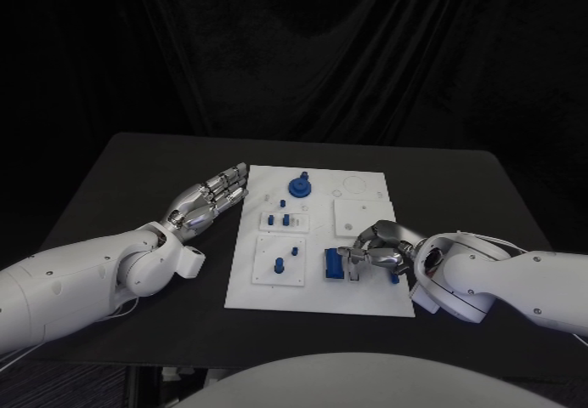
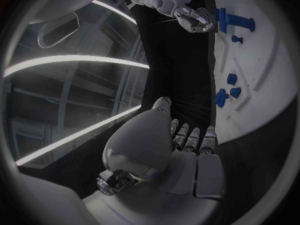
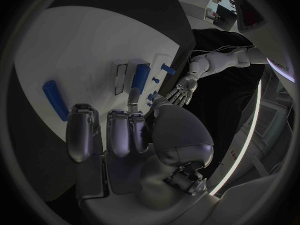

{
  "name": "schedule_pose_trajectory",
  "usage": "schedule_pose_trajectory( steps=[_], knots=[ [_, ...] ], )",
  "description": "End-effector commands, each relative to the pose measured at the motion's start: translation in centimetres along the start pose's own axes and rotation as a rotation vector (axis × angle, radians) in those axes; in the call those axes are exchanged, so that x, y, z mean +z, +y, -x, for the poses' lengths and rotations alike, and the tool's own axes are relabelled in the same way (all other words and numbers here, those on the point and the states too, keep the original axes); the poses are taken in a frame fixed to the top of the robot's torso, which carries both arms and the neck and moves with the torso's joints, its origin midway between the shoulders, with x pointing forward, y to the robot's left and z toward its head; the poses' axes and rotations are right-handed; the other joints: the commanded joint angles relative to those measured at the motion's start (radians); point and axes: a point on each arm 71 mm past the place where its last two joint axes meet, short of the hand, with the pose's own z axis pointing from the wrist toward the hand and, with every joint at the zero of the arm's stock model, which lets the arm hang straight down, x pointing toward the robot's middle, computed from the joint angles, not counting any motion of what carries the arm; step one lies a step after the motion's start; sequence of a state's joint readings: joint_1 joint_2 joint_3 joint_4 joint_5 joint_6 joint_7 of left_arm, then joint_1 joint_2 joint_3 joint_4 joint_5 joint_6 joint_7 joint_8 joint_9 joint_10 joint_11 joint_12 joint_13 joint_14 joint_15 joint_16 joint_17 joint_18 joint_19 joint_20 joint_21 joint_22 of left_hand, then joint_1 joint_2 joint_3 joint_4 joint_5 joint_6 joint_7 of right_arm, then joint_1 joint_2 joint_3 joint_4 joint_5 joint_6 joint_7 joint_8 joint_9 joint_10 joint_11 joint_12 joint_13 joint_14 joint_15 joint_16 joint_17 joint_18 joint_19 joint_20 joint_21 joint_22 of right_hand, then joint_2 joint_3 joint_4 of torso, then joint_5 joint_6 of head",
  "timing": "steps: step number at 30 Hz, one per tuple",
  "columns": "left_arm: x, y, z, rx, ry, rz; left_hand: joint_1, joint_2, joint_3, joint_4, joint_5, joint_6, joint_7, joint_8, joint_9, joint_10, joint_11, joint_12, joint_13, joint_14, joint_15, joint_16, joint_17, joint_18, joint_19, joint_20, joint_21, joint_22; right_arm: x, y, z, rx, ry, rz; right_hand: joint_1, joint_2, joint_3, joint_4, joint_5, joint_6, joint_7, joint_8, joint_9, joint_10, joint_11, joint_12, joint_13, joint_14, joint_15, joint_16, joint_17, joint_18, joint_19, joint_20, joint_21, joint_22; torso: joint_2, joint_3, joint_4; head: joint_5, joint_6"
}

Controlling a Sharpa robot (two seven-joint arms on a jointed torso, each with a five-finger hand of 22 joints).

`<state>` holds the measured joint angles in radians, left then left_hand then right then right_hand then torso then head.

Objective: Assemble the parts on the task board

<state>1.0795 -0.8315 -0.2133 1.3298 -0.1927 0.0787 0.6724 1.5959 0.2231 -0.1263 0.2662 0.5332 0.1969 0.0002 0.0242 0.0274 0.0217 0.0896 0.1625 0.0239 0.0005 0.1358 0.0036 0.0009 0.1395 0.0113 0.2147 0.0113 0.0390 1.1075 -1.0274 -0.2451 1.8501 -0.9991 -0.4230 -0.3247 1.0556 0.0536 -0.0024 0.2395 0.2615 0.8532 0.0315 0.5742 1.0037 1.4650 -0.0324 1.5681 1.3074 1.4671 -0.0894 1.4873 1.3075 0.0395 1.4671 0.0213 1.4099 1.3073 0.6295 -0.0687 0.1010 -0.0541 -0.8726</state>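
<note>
**Assembly partway: several parts seated, right hand working at the board's near edge**

The black table (image 1: 122,170) carries the white task board (image 1: 368,212) at its middle. Judging by how things lie, the work is partly done: at the far end a round blue knob part (image 1: 300,185) stands in the board, two small blue pegs (image 1: 280,221) stand in a raised white block below it, and two more pegs (image 1: 285,260) stand in a second block nearer the robot. A flat blue rectangular part (image 1: 333,263) lies near the board's near edge, and the outlined circles and square plate on the board's far right look unfilled, so some seating seems left.

The right hand (image 1: 380,248) sits over the board just beside that rectangular part, fingers curled down; whether it pinches anything I cannot tell. Its wrist view shows a loose blue bar (image 3: 55,100) lying on the board beside the fingers (image 3: 119,132).

The left hand (image 1: 211,201) hovers above the table just beside the board's left edge, fingers straight and holding nothing. It stands in nobody's way; the right hand's own fingers hide its work.
</note>
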Motion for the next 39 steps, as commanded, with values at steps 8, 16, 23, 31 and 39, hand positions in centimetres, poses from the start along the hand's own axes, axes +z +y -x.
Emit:
schedule_pose_trajectory(
  steps=[8,16,23,31,39],
  knots=[
    [0.1,0.0,-0.2,-0.011,0.013,-0.008,0.007,-0.002,0.008,0.001,-0.007,0.001,0.007,0.006,0.001,-0.003,-0.002,0.0,0.001,0.0,0.007,-0.004,-0.001,0.012,0.001,0.007,-0.001,0.001,0.2,-0.1,-0.5,-0.131,0.073,-0.011,0.087,-0.027,-0.03,-0.062,-0.103,-0.001,-0.013,0.088,0.078,0.106,-0.015,0.003,0.263,0.068,-0.016,0.002,0.063,0.002,0.033,-0.013,0.002,0.208,-0.001,-0.0003,-0.0004,0.003,0.0],
    [0.1,0.0,-0.3,-0.013,0.015,-0.008,0.006,-0.002,0.008,0.001,-0.008,0.002,0.008,0.006,0.001,-0.003,-0.002,0.001,0.001,0.0,0.008,-0.004,-0.001,0.011,0.001,0.008,-0.001,0.001,0.4,-0.1,-0.6,-0.154,0.074,-0.014,0.105,-0.025,-0.037,-0.073,-0.119,-0.004,-0.017,0.109,0.099,0.106,-0.019,0.003,0.263,0.068,-0.019,0.001,0.062,0.003,0.032,-0.016,0.001,0.208,0.0,0.0002,-0.0003,0.007,0.0],
    [-0.2,0.0,0.0,-0.007,0.005,-0.005,0.006,-0.002,0.009,0.001,-0.009,0.004,0.008,0.006,0.002,-0.003,-0.003,0.002,0.001,0.0,0.009,-0.004,-0.001,0.011,0.001,0.009,-0.001,0.001,-0.6,-0.7,0.5,-0.173,0.015,-0.021,0.101,-0.009,-0.045,-0.061,-0.085,-0.026,-0.015,0.09,0.088,0.106,-0.018,0.003,0.263,0.068,-0.019,0.0,0.06,0.003,0.032,-0.018,-0.001,0.207,0.0,-0.0007,0.0001,0.009,0.0],
    [-0.2,0.0,0.0,-0.004,0.001,-0.001,0.006,-0.003,0.009,0.002,-0.009,0.007,0.009,0.007,0.002,-0.003,-0.003,0.004,0.001,0.0,0.01,-0.004,-0.001,0.011,0.001,0.009,-0.001,0.002,-2.3,-0.8,2.7,-0.185,-0.039,-0.044,0.064,0.009,-0.071,-0.014,-0.071,-0.022,-0.005,0.042,0.036,0.106,-0.009,0.003,0.263,0.066,-0.012,-0.003,0.053,0.004,0.03,-0.012,-0.007,0.205,0.0,-0.0006,0.002,-0.002,0.0],
    [-0.2,0.0,0.0,-0.003,0.0,0.002,0.006,-0.004,0.009,0.002,-0.005,0.009,0.009,0.008,0.002,-0.002,-0.004,0.006,0.002,0.0,0.01,-0.004,-0.001,0.01,0.002,0.009,-0.001,0.003,-4.1,-2.7,4.6,-0.213,-0.057,-0.132,0.063,0.019,-0.08,0.009,-0.023,-0.009,-0.004,0.015,0.0,0.106,-0.008,0.003,0.263,0.067,-0.011,-0.002,0.054,0.004,0.031,-0.01,-0.005,0.206,0.003,0.0,0.0023,-0.014,0.0]
  ],
)
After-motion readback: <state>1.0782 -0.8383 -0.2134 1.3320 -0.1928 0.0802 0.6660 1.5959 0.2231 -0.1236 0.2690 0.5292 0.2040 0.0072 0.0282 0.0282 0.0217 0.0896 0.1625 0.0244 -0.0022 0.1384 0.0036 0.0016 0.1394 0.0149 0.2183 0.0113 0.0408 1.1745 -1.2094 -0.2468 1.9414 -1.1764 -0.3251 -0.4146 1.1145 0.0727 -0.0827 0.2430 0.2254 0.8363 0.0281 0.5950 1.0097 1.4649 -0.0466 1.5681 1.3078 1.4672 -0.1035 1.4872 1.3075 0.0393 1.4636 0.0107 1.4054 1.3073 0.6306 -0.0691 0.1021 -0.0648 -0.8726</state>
